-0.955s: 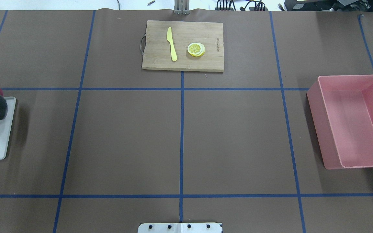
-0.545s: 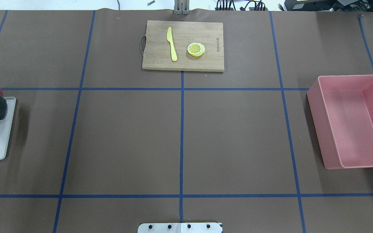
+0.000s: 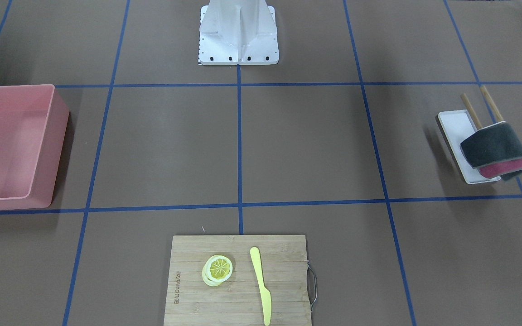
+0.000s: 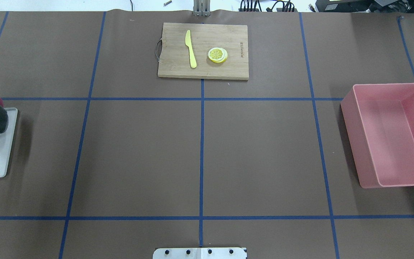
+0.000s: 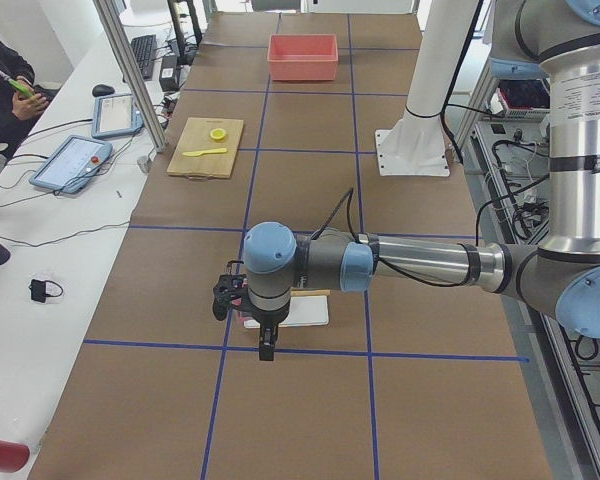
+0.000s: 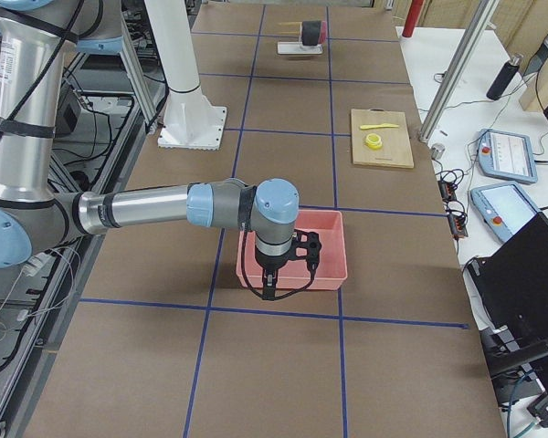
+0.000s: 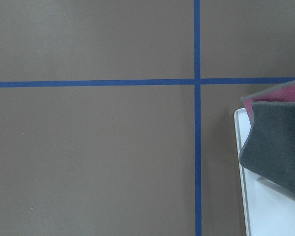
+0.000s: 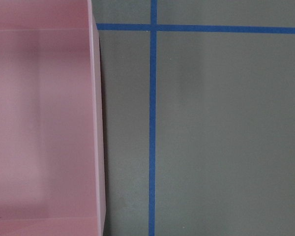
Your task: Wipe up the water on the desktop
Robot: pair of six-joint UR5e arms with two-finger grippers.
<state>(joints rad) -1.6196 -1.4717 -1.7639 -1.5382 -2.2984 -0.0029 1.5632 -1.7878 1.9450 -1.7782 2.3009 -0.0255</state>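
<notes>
Closest to the robot base, the desktop (image 4: 138, 154) is brown paper gridded with blue tape and takes up every view; no puddle or wet sheen can be made out on it, so a wipe could easily land on the wrong patch. Out at the robot's left, the left gripper (image 5: 266, 345) hangs over the paper just beside the white stand (image 3: 453, 127), where a folded grey-and-pink cloth (image 3: 494, 147) is draped over wooden pegs. It shows only in the side view, holding nothing; finger spread: cannot tell. Likely risks there are pinching one layer only, or the cloth snagging a peg and dragging the light stand. At the opposite end, the right gripper (image 6: 270, 287) hovers over the near wall of the pink bin (image 4: 354, 144); again side view only, finger state unreadable, and a low move could clip that wall. Farthest out, the cutting board (image 4: 228, 39) carries a yellow knife (image 4: 191, 50) and lemon slices (image 4: 217, 55); a long sweep could knock them.
</notes>
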